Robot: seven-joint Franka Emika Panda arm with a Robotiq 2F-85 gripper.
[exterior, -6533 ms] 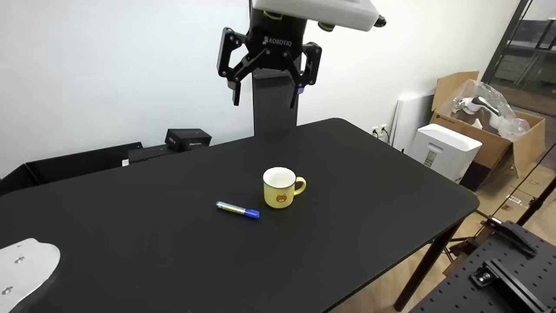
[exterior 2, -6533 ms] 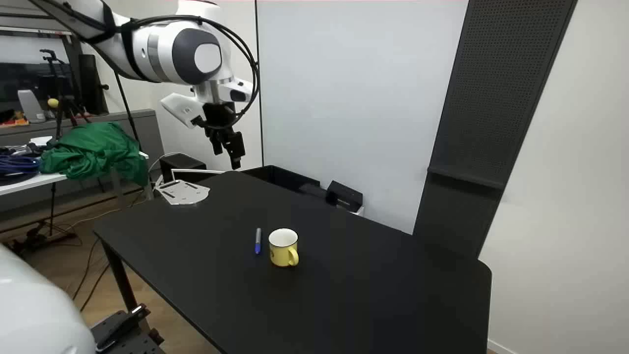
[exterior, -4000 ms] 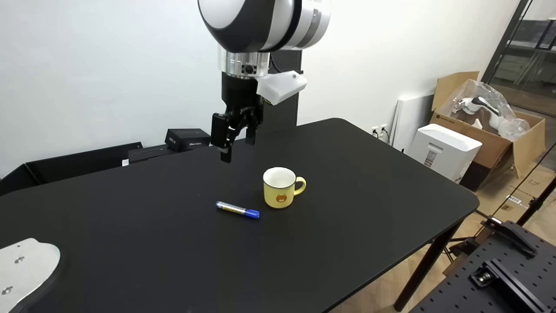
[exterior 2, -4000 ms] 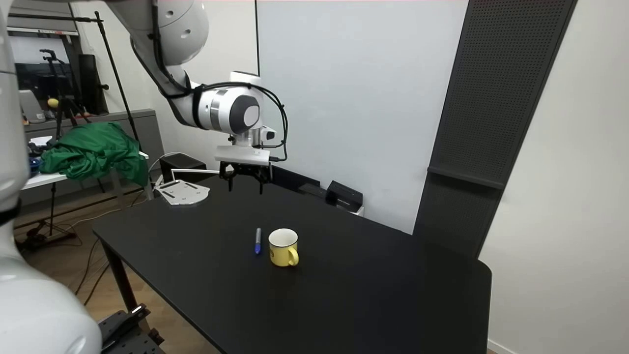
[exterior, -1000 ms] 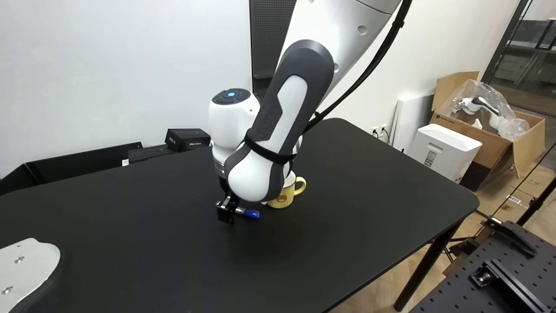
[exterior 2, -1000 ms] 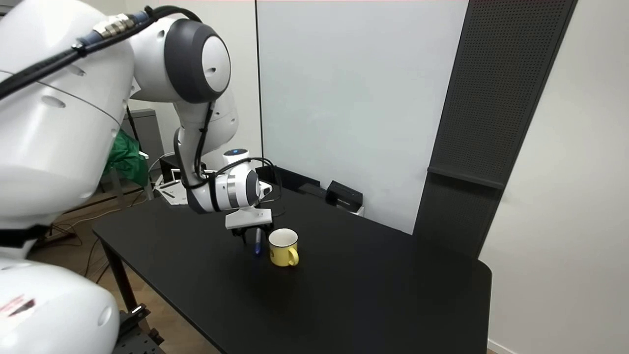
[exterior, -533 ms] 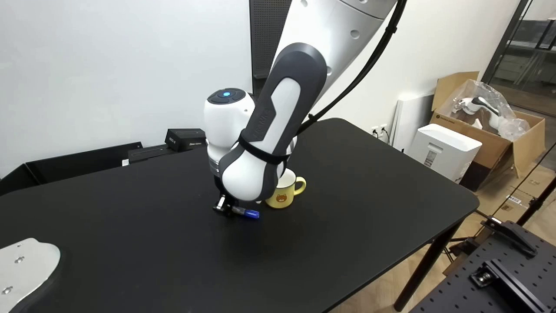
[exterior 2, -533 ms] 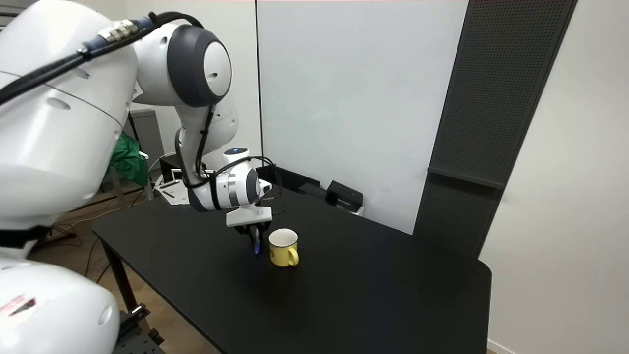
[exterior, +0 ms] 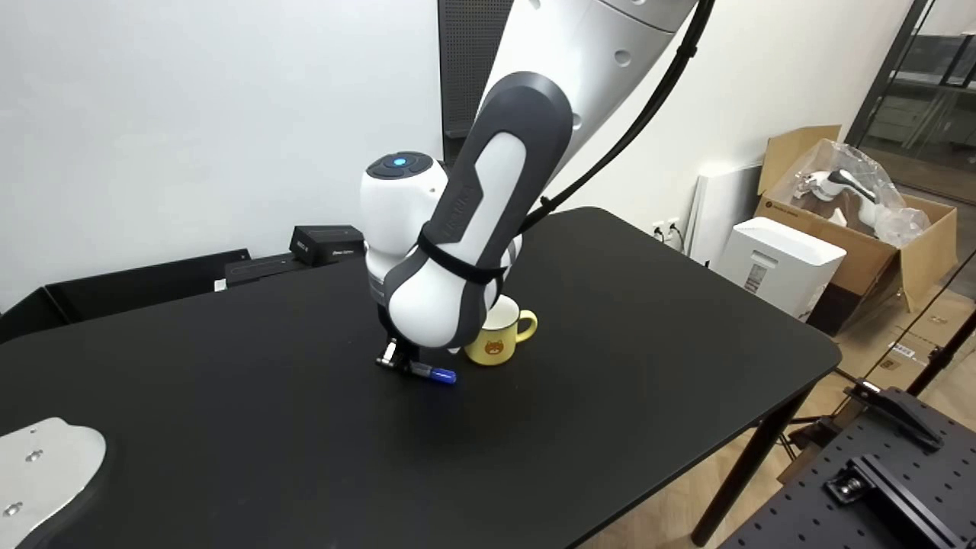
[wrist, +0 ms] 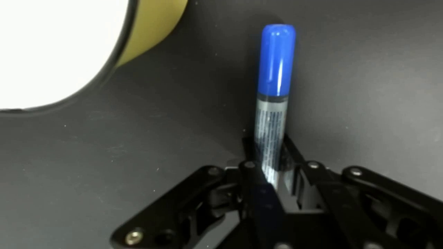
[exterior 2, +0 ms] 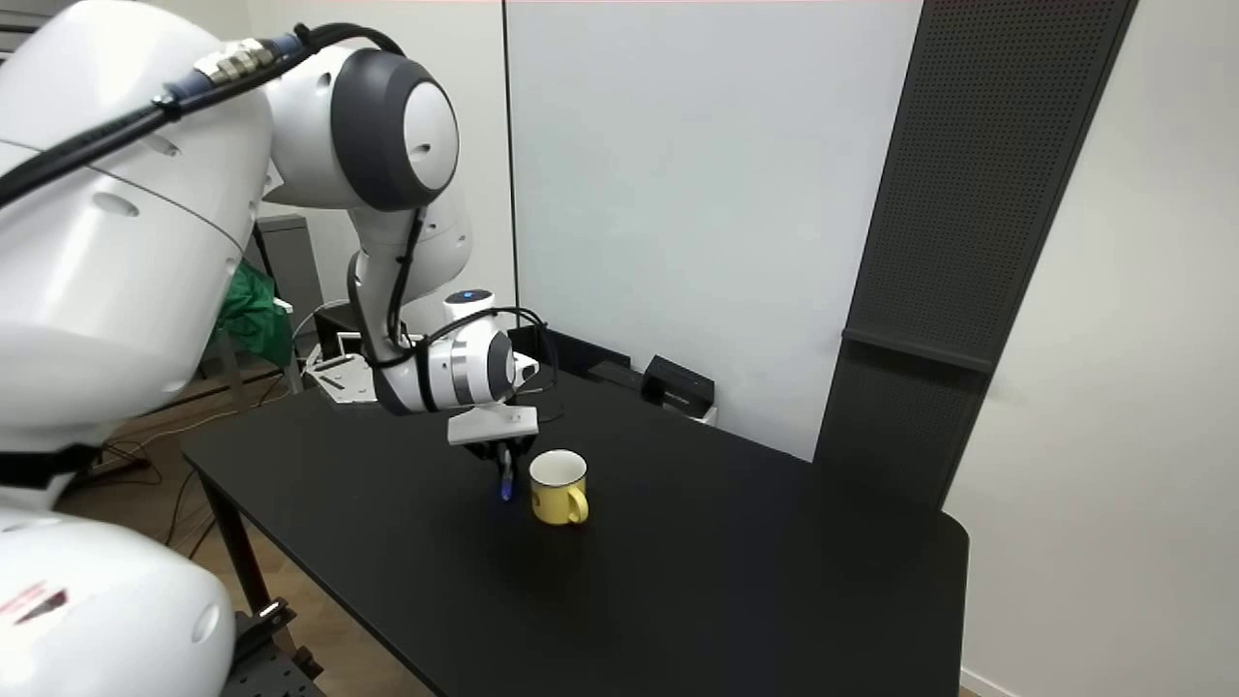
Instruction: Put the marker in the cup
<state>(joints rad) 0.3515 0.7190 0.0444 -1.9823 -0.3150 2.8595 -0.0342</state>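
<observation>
The marker (wrist: 277, 65), with a blue cap and a silvery printed barrel, runs up from between the fingers of my gripper (wrist: 268, 145) in the wrist view. Both fingers press against its barrel, and the blue cap sticks out past them. In an exterior view the marker (exterior: 442, 375) is low at the tabletop; whether it touches the surface I cannot tell. Its rear end is hidden by the gripper. The yellow cup (exterior 2: 559, 503) stands upright beside the marker's cap, handle turned away from it. At the wrist view's upper left, part of the cup (wrist: 152, 31) shows its rim and pale inside.
The black table (exterior: 305, 457) carries a pale metal plate (exterior: 49, 473) at one end. Black boxes (exterior: 324, 244) stand along the wall behind it. My forearm (exterior: 480, 213) leans over the cup and covers part of it in an exterior view.
The gripper came down from high above the table to the marker. Over the last second its jaws have shut on the barrel. The arm shifted only slightly since; the cup stayed put.
</observation>
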